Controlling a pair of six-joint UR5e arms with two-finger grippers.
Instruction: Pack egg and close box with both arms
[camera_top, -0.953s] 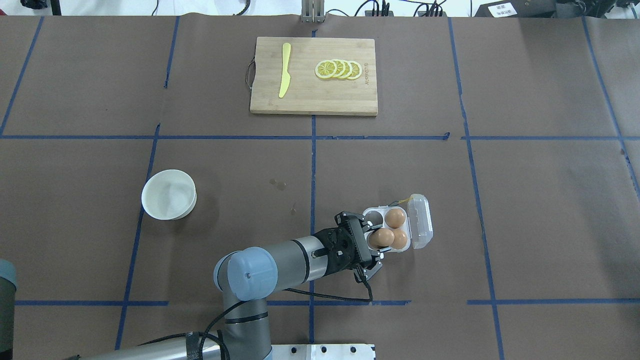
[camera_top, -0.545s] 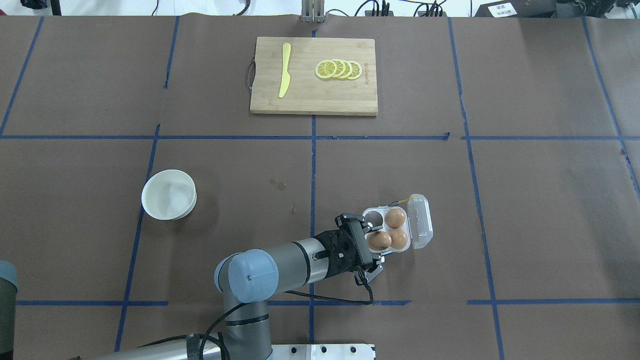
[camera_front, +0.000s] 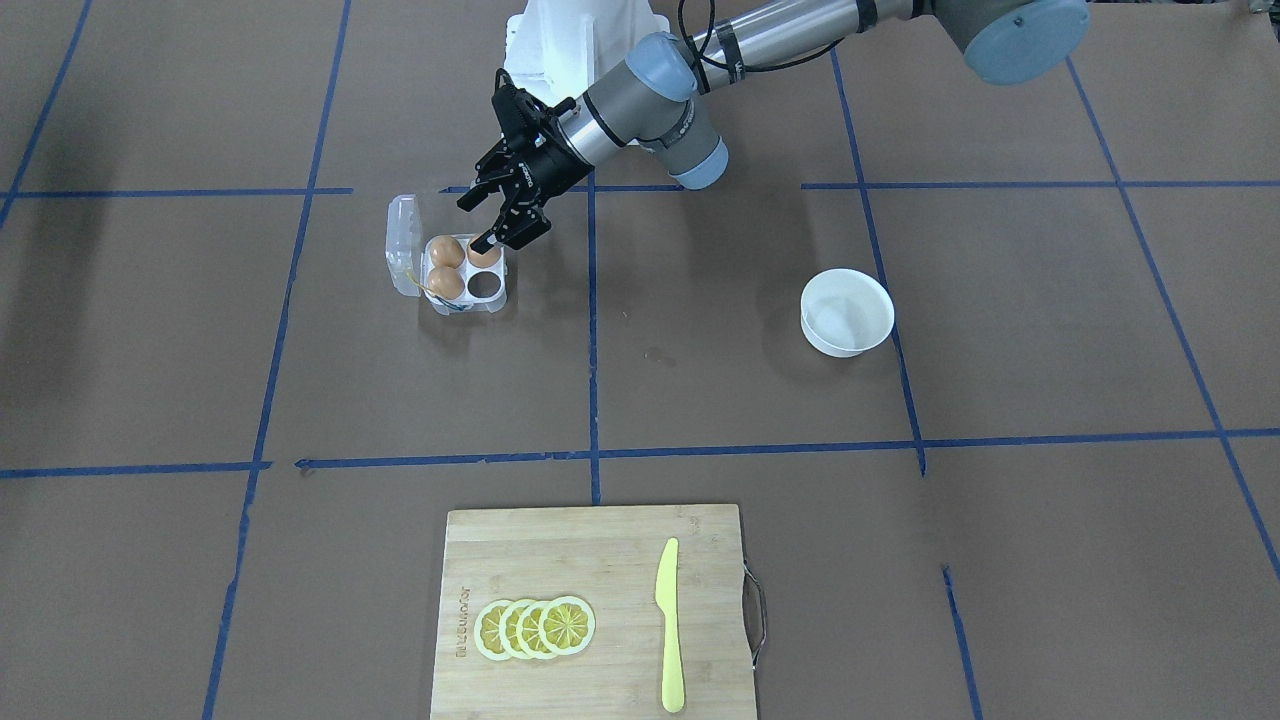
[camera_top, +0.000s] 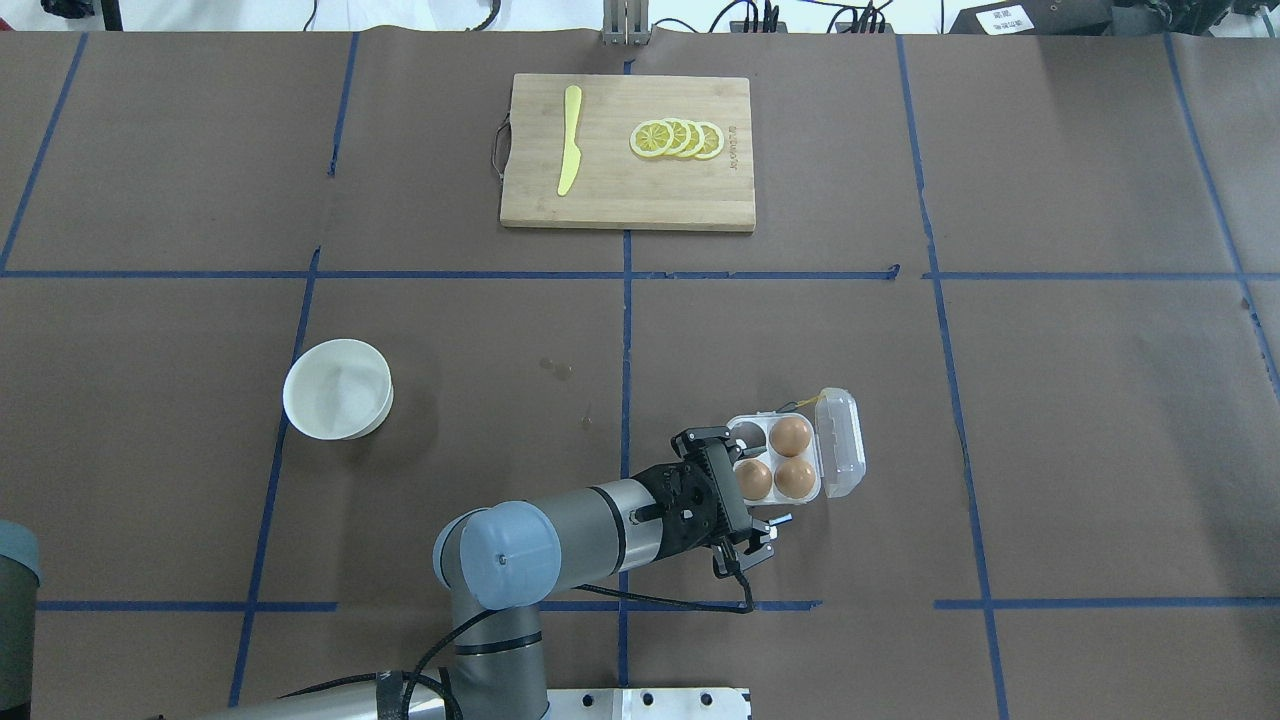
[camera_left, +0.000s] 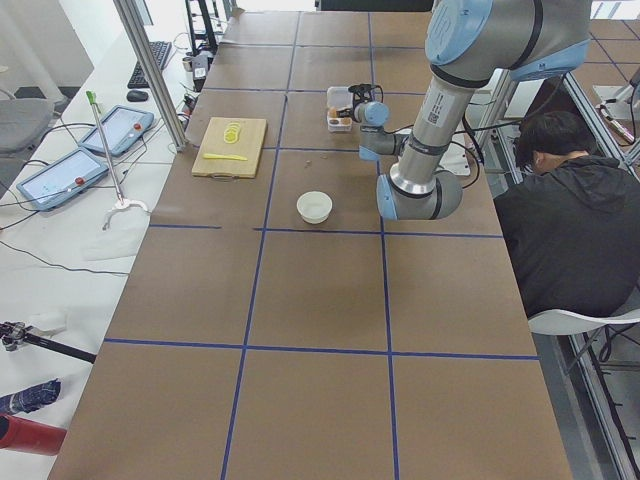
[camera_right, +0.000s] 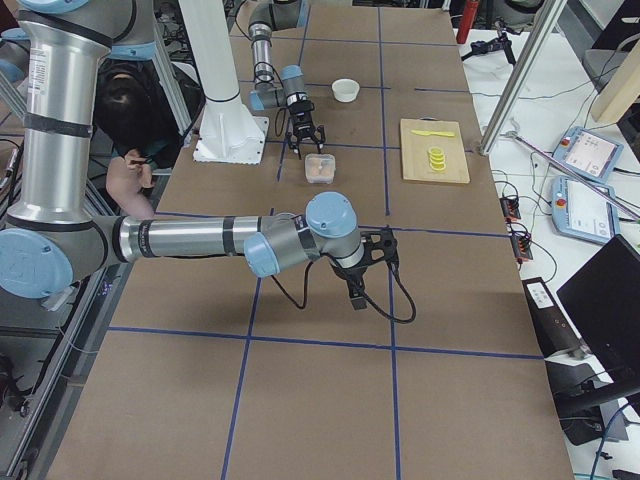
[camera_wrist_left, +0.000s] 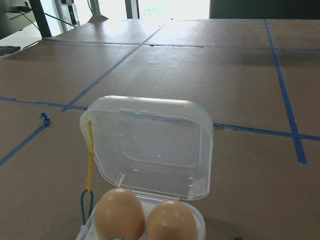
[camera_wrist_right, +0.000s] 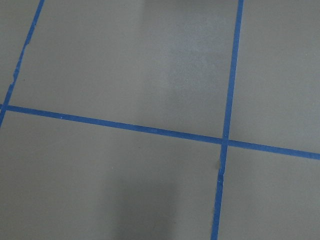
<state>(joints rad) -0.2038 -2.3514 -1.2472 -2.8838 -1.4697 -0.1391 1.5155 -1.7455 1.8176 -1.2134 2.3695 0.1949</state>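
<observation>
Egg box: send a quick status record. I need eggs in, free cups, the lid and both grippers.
box: on the table, not closed
egg: seated in the cup nearest the left gripper
other eggs: two, in the cups on the lid side
empty cup: one, beside the seated egg
lid: open, swung to the side away from the arm
left gripper: open, at the box edge by the seated egg
right gripper: far from the box, over bare table; open
remaining: fill or leave the last cup, then close the lid

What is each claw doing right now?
Left claw: open, holding nothing; the egg sits in the box.
Right claw: open, holding nothing.
</observation>
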